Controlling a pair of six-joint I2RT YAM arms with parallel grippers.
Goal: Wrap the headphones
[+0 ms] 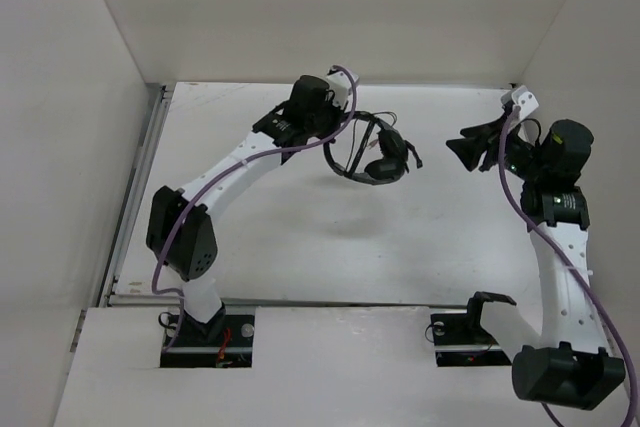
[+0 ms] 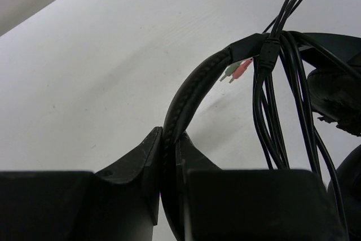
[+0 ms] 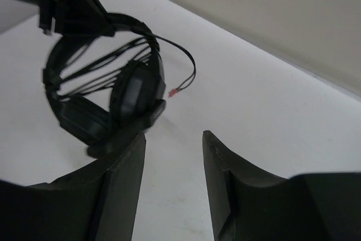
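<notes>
Over the far middle of the table point(image 1: 300, 247), one pair of headphones point(image 1: 378, 155) hung from the left gripper point(image 1: 348, 129), one of two grippers in view. Its jaws were pinched tight on the padded headband point(image 2: 194, 86), which ran up between its fingers in the left wrist view. Several loops of the thin black cord point(image 2: 271, 117) lay draped across the band just beside that grip, and two small plugs point(image 2: 237, 70), one green and one pink, stuck out by the loops. The right gripper point(image 1: 466, 148) stood well apart to the right of the headphones, pointing toward them, its jaws moderately parted with nothing between them; the ear cups point(image 3: 132, 91) showed beyond its fingertips.
</notes>
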